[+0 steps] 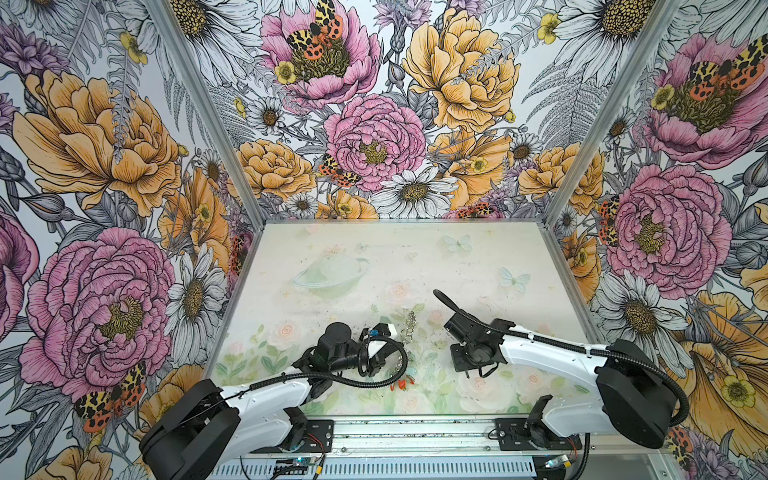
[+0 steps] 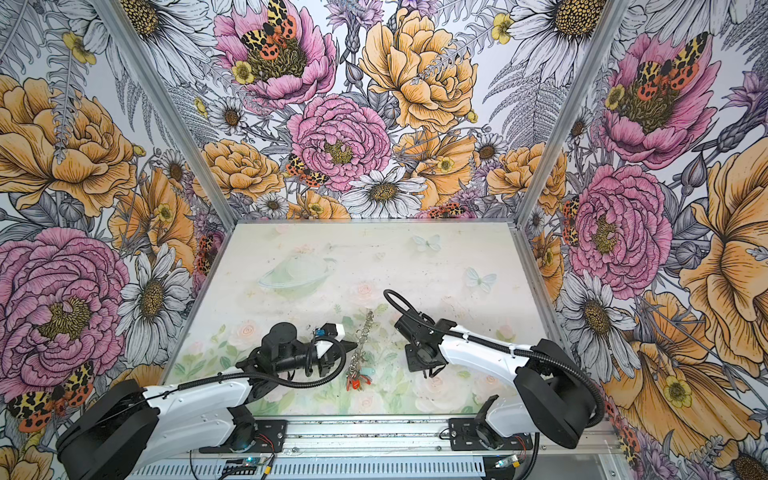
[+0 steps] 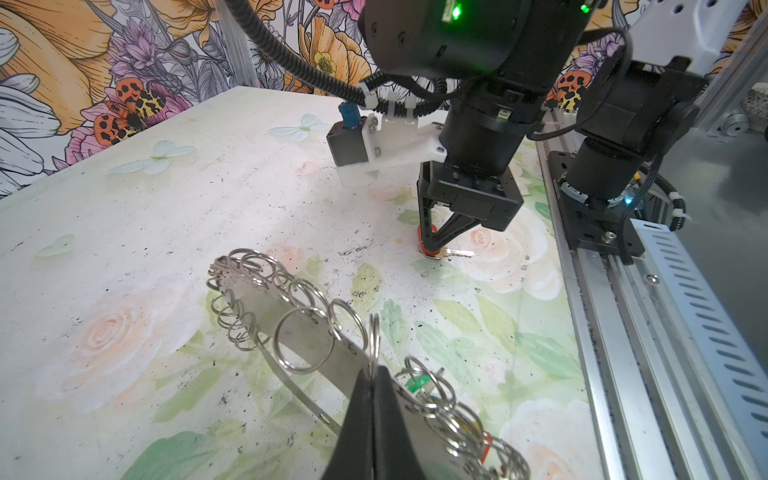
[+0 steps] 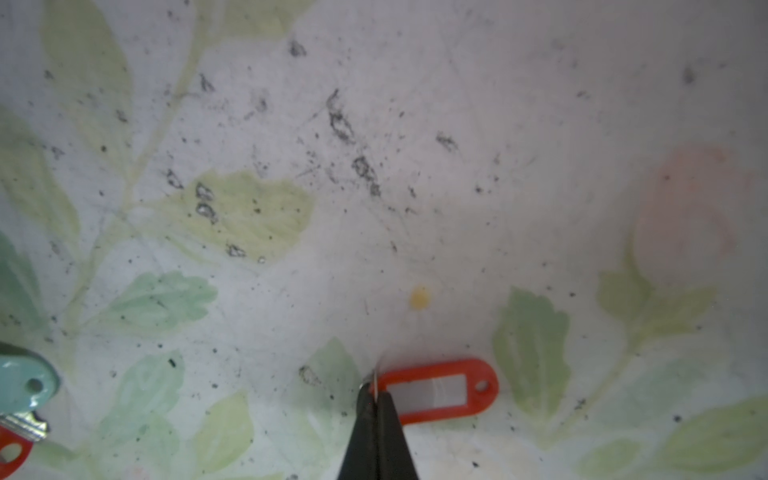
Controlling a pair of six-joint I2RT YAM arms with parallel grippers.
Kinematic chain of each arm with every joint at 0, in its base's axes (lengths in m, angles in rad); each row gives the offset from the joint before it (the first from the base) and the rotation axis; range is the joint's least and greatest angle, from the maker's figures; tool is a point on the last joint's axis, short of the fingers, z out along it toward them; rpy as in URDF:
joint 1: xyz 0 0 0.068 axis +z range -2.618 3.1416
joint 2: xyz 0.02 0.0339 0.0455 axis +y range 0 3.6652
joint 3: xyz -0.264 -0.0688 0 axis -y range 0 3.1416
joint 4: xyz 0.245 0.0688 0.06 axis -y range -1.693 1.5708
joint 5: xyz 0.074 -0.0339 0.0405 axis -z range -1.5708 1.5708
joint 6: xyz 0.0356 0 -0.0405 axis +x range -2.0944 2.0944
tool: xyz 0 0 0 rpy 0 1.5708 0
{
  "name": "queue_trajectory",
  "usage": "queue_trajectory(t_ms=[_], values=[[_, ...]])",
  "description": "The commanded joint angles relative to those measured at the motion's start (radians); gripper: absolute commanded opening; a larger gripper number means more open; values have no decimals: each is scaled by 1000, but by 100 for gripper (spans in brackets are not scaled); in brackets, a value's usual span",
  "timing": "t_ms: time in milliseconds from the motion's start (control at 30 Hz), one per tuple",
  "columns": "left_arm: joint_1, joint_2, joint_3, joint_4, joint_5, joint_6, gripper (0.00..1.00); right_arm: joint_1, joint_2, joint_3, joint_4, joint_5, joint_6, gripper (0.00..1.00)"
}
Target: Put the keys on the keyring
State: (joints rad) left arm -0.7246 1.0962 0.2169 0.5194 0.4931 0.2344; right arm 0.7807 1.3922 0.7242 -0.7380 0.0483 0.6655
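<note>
Red-tagged key [image 4: 436,390] pinched at one end by right end effector [image 4: 376,397]; left end effector [image 3: 373,376] clamped on keyring [image 3: 254,297].

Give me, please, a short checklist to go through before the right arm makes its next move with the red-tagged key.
1. The right gripper is shut on the wire ring of the red tag: ok.
2. The left gripper is shut on the keyring: ok, it pinches the edge of the band.
3. The key is off the table: not ok, it lies flat.
4. A silver ring is spread open to take the key: cannot tell.
5. The two grippers are apart from each other: ok, in both top views.
</note>
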Motion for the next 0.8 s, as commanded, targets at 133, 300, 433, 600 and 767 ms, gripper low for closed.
queue_trajectory(t_ms=[133,300,433,600,767], values=[[-9,8,41,34,16,3,0,7,90,152,-245,-73,-89,0],[-9,9,41,33,17,4,0,7,194,254,-374,-46,-156,0],[-9,8,41,32,15,5,0,8,256,299,-386,-67,-207,0],[-10,8,41,30,15,7,0,-4,341,340,-385,-82,-262,0],[-10,10,44,30,16,7,0,-11,380,378,-383,-68,-298,0]])
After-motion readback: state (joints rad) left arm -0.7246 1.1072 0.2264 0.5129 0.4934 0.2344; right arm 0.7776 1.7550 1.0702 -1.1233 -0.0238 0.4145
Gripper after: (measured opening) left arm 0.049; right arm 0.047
